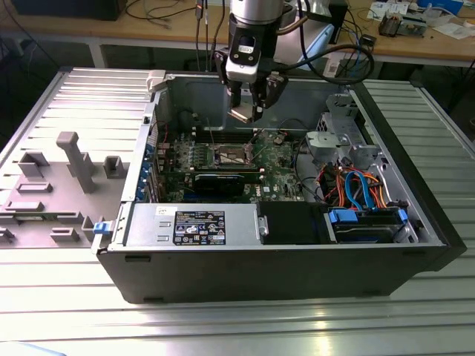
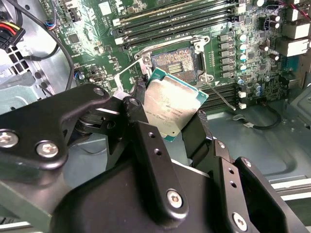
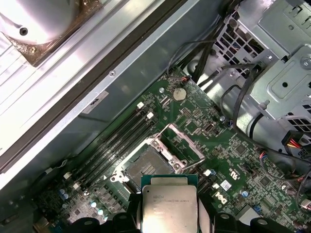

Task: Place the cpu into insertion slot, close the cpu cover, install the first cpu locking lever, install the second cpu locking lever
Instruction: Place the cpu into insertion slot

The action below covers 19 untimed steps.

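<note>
In tool, cpu, perhaps slightly tilted

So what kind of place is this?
Probably a robot lab or workshop: an open computer case sits on a ribbed metal table, a wooden workbench strewn with cables runs behind, and the arm's tool holds the cpu above the motherboard.

The arm is a silvery grey cylinder, followed by a black wrist collar and a pale metal block. Thick black cables curve off from it. The gripper is matt black all over, built of flat angular links with rounded ends. Bright silver socket-head screws fasten them, small round holes dot their faces, and the fingers are slim black bars.
</note>
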Motion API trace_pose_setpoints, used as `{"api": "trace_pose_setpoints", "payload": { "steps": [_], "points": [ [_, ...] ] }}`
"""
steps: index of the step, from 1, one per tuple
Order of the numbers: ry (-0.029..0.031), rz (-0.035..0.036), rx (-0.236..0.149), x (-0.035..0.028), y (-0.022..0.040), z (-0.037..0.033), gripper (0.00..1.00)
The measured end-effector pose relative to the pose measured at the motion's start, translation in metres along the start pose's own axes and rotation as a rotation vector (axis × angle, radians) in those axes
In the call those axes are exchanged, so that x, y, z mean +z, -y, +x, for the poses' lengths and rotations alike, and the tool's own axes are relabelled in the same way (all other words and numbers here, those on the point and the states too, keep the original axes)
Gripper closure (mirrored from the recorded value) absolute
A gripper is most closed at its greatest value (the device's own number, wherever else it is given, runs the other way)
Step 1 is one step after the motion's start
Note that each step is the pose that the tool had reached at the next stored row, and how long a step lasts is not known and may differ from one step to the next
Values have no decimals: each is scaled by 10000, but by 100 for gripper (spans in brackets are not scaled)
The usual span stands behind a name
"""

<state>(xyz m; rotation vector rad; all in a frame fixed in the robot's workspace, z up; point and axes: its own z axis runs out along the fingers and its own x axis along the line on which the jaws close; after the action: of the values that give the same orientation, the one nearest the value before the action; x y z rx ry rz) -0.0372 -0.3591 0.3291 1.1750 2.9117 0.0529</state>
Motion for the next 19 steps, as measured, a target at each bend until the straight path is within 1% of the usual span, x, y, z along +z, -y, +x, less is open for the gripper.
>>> {"api": "trace_pose_setpoints", "payload": {
  "steps": [19],
  "points": [
    [21,-8,662,8,0,0,45]
  ]
}}
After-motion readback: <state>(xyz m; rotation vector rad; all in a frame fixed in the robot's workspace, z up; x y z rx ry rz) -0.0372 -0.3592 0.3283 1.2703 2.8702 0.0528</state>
